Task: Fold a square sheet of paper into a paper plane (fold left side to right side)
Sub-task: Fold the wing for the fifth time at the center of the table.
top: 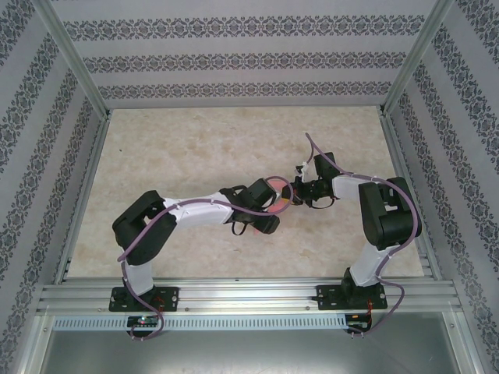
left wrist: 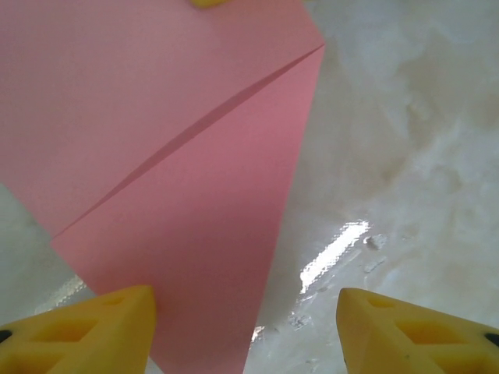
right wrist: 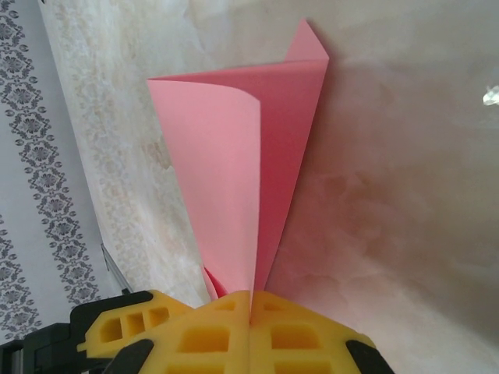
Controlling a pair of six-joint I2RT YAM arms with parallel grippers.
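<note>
From the top camera I saw the left claw (top: pixel 269 212) and the right claw (top: pixel 300 195) tip to tip near the middle of the table (top: pixel 195 148). A sliver of the pink sheet of paper (top: pixel 278 201) showed between them. From up there I could not tell how either claw's jaws stood.

On the left wrist camera the left claw's jaws stood well apart, gripping nothing. Its yellow fingers (left wrist: pixel 86 331) sat one to each side, low in my view. The paper spread out ahead of the claw, mostly on the side of the left finger. Its narrow end reached back into the gap just beside that finger, and I could not tell whether the two touched. A folded flap lay across the sheet, its edge running diagonally from near that finger out to the far right corner. Ahead of the other finger there was bare table.

On the right wrist camera the right claw's jaws were pressed together, clamped on the paper's narrow near end. The sheet widened as it ran ahead of the fingertips. A paler layer curled over on the claw's left, a deeper pink layer sat behind it on the right, and one small corner stuck up at the far end. A patterned wall (right wrist: pixel 31 156) stood off to the claw's left
</note>
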